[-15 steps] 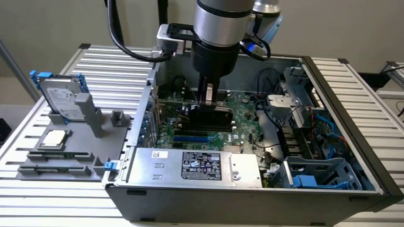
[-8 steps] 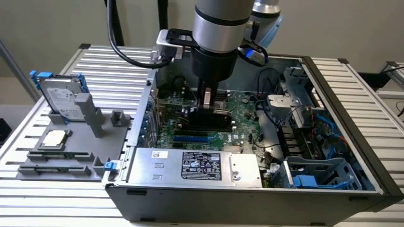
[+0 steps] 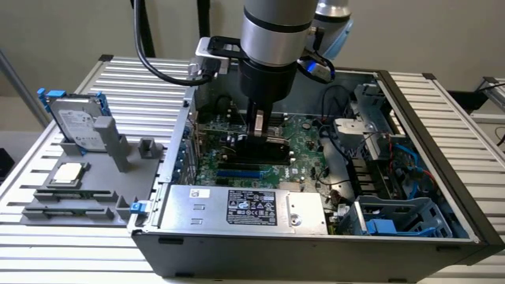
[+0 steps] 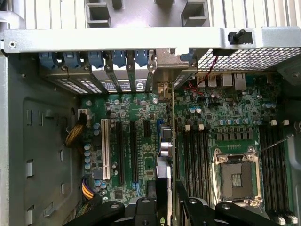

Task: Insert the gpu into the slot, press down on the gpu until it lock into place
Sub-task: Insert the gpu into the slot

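The jaws stand closed on either side of the gpu (image 4: pixel 171 141), clamping it. The gpu stands upright on edge on the green motherboard (image 4: pixel 225 113), inside the open computer case (image 3: pixel 300 251).

The gpu (image 4: pixel 172 141) is a thin, flat card. It stands upright on its long edge on the motherboard (image 4: pixel 141 108), so the wrist view sees it edge-on as a narrow straight line. It runs level, without visible tilt, from the rear wall of the case (image 4: pixel 117 40) towards the board's middle. In the exterior view it (image 3: pixel 256 152) shows as a low black rectangular block near the middle of the board. The slot under it is hidden by the card, and whether it is locked cannot be told.
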Controlling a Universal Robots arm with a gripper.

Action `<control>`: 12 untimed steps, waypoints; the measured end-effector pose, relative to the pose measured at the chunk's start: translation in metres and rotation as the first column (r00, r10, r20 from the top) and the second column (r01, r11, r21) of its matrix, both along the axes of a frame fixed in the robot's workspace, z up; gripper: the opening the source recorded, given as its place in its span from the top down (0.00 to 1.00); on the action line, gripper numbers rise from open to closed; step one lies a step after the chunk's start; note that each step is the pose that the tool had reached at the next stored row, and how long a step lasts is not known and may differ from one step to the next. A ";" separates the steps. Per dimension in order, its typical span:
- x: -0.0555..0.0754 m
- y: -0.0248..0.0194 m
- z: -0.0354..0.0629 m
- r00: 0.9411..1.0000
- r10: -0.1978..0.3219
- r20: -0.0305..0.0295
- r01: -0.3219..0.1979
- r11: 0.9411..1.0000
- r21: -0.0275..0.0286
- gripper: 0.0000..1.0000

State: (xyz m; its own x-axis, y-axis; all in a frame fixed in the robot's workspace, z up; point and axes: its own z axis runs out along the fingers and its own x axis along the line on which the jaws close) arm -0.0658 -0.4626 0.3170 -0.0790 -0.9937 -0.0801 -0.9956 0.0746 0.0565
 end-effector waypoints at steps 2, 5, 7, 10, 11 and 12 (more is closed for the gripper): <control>0.000 0.0000 0.0000 1.000 0.000 -0.001 0.000 1.000 0.000 0.74; 0.000 0.0000 -0.0015 1.000 0.000 -0.001 0.000 1.000 0.000 0.74; 0.000 0.0000 -0.0033 1.000 0.000 -0.002 0.000 1.000 0.000 0.74; -0.001 0.0000 -0.0067 1.000 0.000 -0.002 0.000 1.000 0.000 0.74; -0.001 0.0000 -0.0074 1.000 0.000 -0.002 0.000 1.000 0.000 0.74; -0.001 0.0000 -0.0082 1.000 0.000 -0.001 0.000 1.000 0.000 0.74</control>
State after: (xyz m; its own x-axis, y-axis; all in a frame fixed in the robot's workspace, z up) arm -0.0665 -0.4626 0.3088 -0.0790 -0.9937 -0.0799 -0.9955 0.0745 0.0580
